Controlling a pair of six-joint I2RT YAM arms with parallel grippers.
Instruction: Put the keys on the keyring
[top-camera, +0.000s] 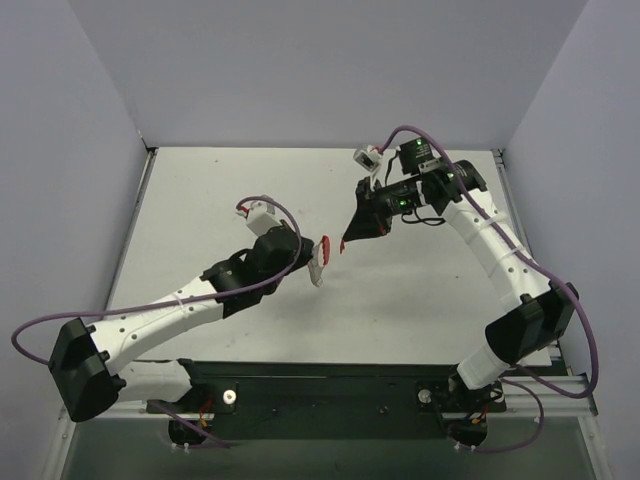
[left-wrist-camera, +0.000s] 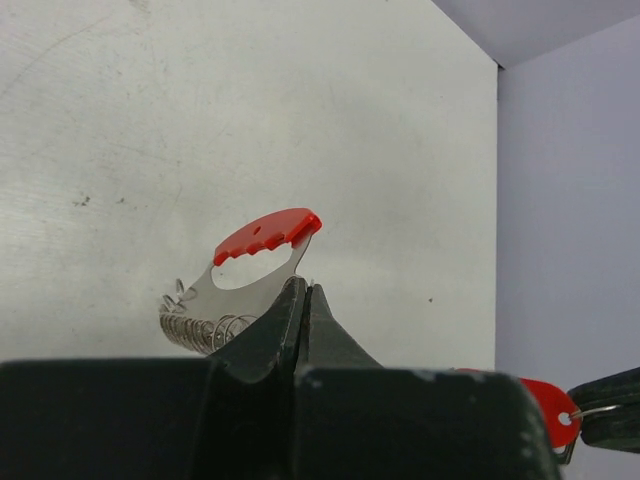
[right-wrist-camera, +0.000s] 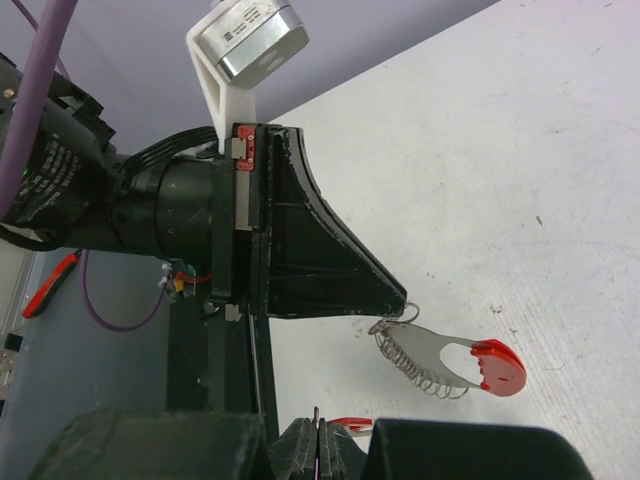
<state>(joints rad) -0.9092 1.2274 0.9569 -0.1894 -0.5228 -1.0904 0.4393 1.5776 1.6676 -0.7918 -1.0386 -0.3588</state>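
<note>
My left gripper (top-camera: 309, 263) is shut on the lower edge of a flat silver plate (left-wrist-camera: 245, 292) and holds it above the table. The red curved band across the plate's top is a grip; it also shows in the right wrist view (right-wrist-camera: 497, 367). The keyring is a row of thin silver loops hanging along the plate's side; they also show in the right wrist view (right-wrist-camera: 415, 368). My right gripper (top-camera: 346, 241) is shut on a small red tab (left-wrist-camera: 548, 405) with a wire loop. It is held just right of the keyring and is not touching it.
The grey table (top-camera: 200, 200) lies under both grippers, walled in by lilac panels (top-camera: 70, 150) on the left, back and right. A black rail (top-camera: 330, 385) with both arm bases runs along the near edge.
</note>
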